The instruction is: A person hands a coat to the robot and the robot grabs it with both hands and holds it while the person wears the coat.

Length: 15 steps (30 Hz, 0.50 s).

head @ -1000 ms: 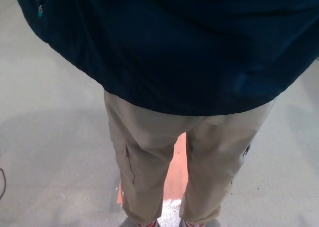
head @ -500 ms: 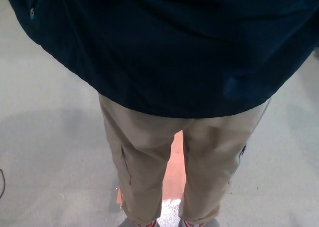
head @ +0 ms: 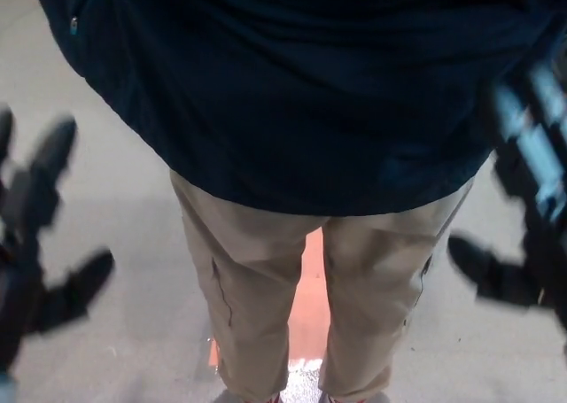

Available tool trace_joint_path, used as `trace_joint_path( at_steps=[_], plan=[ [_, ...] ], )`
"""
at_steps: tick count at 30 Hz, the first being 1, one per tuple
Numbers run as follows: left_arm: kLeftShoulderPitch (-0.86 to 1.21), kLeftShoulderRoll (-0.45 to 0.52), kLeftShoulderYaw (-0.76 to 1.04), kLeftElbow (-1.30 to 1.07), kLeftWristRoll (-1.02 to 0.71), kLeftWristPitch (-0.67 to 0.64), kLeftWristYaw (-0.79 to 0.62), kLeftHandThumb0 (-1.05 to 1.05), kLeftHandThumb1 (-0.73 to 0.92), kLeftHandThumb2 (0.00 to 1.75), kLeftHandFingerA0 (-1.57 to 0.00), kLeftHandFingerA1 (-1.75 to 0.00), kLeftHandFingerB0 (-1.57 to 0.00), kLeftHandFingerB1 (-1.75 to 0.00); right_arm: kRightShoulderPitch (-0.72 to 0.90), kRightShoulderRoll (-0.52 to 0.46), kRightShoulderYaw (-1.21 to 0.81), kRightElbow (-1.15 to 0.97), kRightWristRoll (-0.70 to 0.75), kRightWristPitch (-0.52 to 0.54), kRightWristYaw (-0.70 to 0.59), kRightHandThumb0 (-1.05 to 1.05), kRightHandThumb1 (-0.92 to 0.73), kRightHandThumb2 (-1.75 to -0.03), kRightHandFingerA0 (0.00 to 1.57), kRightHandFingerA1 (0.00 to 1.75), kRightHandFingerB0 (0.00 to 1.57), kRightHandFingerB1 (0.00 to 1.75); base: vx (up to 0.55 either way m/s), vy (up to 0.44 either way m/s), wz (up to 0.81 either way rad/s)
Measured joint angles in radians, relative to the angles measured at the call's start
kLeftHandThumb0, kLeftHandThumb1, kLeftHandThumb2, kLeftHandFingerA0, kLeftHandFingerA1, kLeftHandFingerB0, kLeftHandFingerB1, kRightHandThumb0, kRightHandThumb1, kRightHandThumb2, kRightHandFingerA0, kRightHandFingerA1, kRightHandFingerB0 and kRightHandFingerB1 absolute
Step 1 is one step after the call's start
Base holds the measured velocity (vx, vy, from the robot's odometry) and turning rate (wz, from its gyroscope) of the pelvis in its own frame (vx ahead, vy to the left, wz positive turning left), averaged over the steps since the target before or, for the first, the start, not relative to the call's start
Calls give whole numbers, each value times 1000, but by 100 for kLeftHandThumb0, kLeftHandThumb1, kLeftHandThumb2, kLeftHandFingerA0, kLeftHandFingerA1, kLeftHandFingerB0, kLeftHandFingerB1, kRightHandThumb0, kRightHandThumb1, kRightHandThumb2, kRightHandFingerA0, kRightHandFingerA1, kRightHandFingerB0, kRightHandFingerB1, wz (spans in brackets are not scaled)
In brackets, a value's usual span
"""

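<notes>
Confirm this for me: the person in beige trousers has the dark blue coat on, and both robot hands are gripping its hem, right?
Not quite. The head view shows the left hand and right hand open, fingers spread, clear of the dark blue coat. The person in beige trousers does wear it.

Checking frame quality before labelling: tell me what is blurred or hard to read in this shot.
Head view: both hands, left hand and right hand, are smeared by motion blur; the dark coat is underlit with little detail; the trousers and floor read fairly clearly.
</notes>
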Motion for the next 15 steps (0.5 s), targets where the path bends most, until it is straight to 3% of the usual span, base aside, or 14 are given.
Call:
trace_joint_path(
  at_steps=[4,5,6,7,8,9,10,15],
  plan=[
    [65,-40,-75,62,50,2,70,-71,76,104,-6,-42,-7,-29,86,15,55,94,-28,-5,-29,-78,-79,-102,0,15,0,6,0,0,0],
    [70,-44,-88,78,59,3,83,-71,76,104,-4,-44,-7,-29,94,17,63,114,-33,-5,-34,-65,-91,-69,0,8,0,1,0,0,0],
    [73,-49,-103,100,69,4,99,-71,76,103,-6,-42,-7,-28,104,20,72,140,-38,-5,-40,-77,-80,-103,0,14,0,8,0,0,0],
    [72,-54,-120,127,83,8,117,-33,60,113,-3,-51,0,-47,110,22,79,170,-44,-4,-45,-72,-74,-99,0,24,0,16,0,0,0],
    [70,-58,-134,153,94,11,132,-33,60,113,-3,-51,0,-47,113,23,85,196,-48,-4,-51,-71,-76,-93,0,12,0,4,0,0,0],
    [67,-60,-142,169,99,13,141,-33,60,113,-3,-51,0,-47,114,24,89,212,-51,-4,-54,-71,-76,-93,0,12,0,4,0,0,0],
    [54,-65,-170,222,117,22,164,-64,92,68,-21,-36,-18,-27,114,24,98,256,-59,-2,-60,-66,-92,-70,0,17,0,6,0,0,0],
    [-21,-70,-272,419,183,88,224,-65,92,68,-26,-35,-20,-28,102,24,118,393,-83,26,-67,-69,-92,-74,0,12,0,8,0,0,0]
  ],
)
